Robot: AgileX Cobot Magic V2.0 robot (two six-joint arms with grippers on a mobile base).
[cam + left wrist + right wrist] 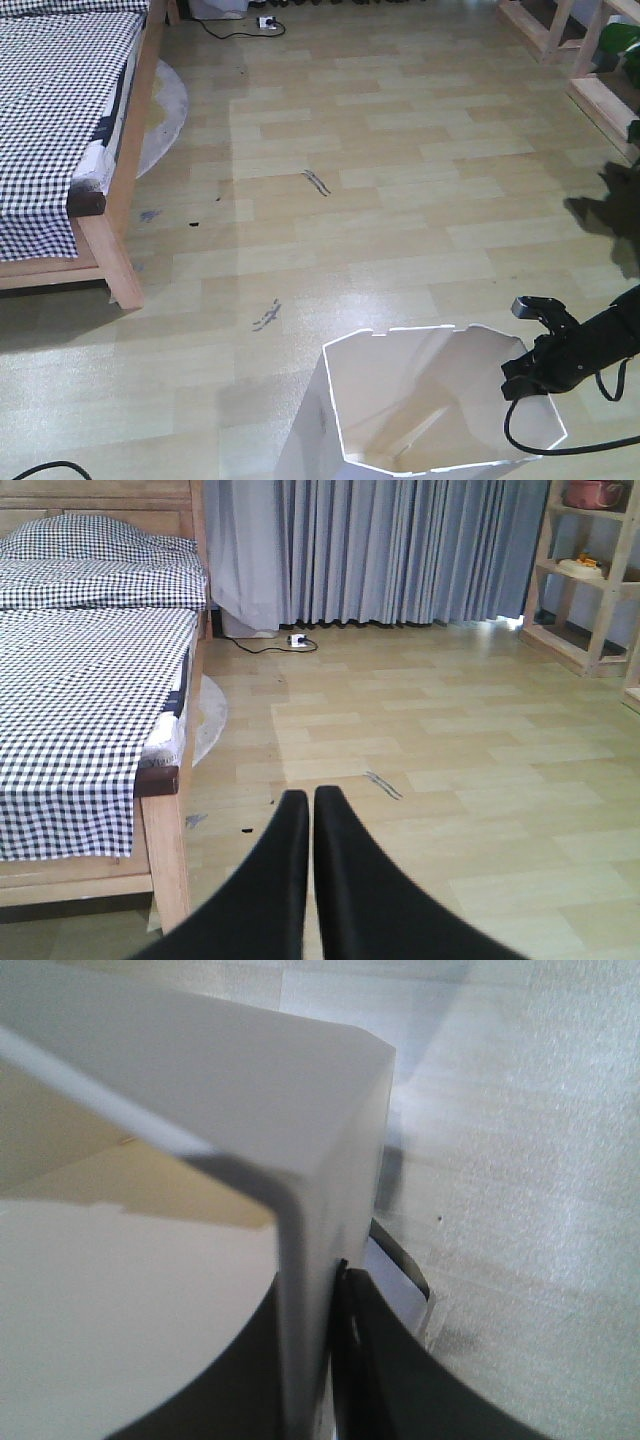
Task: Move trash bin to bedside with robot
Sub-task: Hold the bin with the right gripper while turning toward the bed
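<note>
Laminate floor (420, 210), pale wood pattern, with dark scuff marks (316, 182) near centre.
Grey curtains (400, 550), 12 o'clock in the left wrist view.
White power strip (297, 639) with black cable (255, 646), 11 o'clock.
Wooden shelving (590, 580), 2 o'clock, with a pink container (592, 494) on top.
Round pale mat (165, 115), 10 o'clock.

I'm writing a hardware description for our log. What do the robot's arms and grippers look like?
The left gripper has two smooth black fingers that taper to rounded tips. The right arm is black too, bulky at the right gripper, with a small grey-faced block on top and a black cable looping below. No markings are legible.
</note>
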